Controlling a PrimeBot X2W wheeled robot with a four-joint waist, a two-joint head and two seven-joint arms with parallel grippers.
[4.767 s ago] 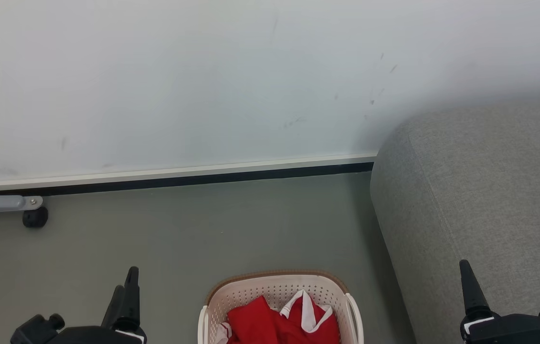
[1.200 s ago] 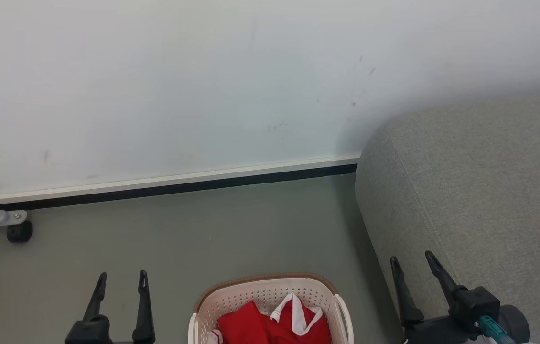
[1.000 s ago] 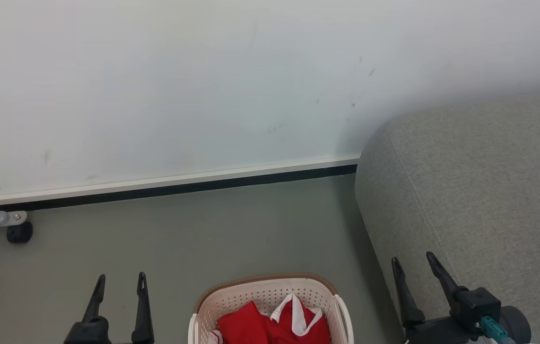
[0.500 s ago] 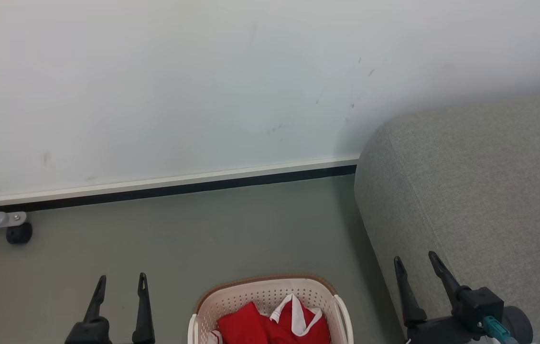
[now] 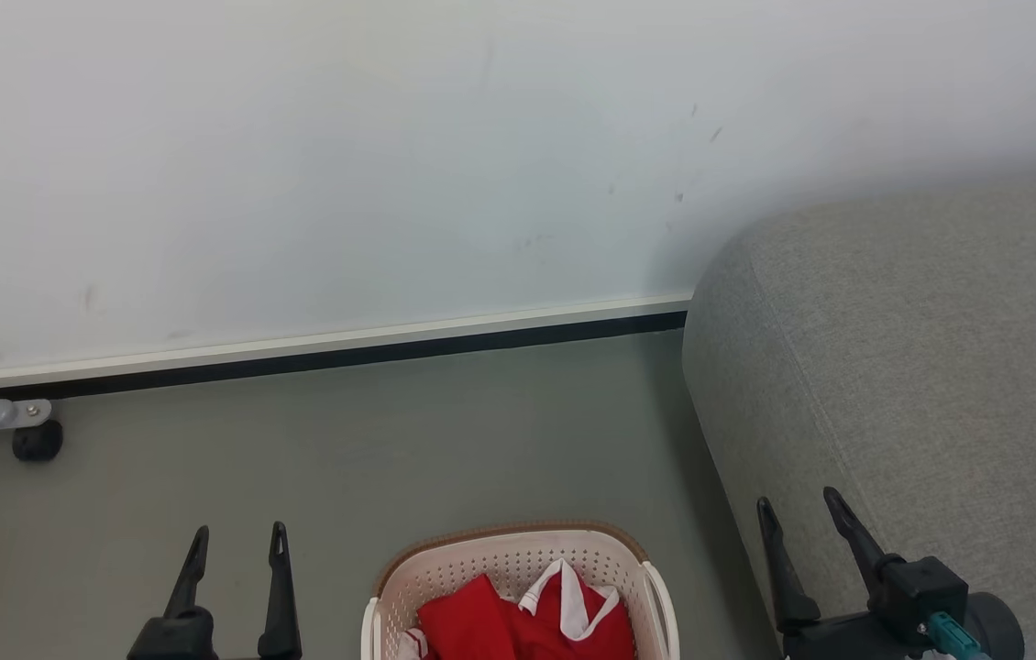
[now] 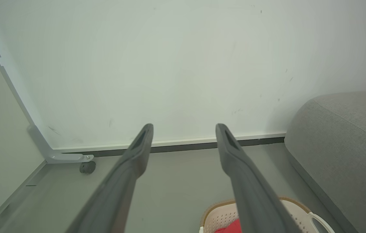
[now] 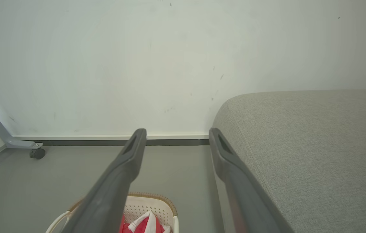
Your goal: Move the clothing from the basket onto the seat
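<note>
Red clothing [image 5: 527, 623] with a white collar lies bunched in the cream perforated basket [image 5: 481, 550], which stands on the floor at the bottom middle of the head view. The grey seat [image 5: 921, 367] rises to the right of the basket. My left gripper [image 5: 238, 539] hangs open left of the basket, nothing between its fingers. My right gripper [image 5: 798, 506] is open in front of the seat's side, right of the basket. The left wrist view catches the basket [image 6: 215, 213] with a scrap of clothing [image 6: 231, 228]; the right wrist view has the basket [image 7: 157, 202], the clothing [image 7: 144, 225] and the seat [image 7: 315, 145].
A pale wall [image 5: 390, 165] with a dark skirting strip runs behind the grey floor [image 5: 390, 440]. A grey metal leg with a black caster [image 5: 37, 442] stands at the far left by the wall.
Nearly five seconds ago the view sat further left and both grippers were turned edge-on. Over the last second both grippers stay open and hardly move; the view dips slightly.
</note>
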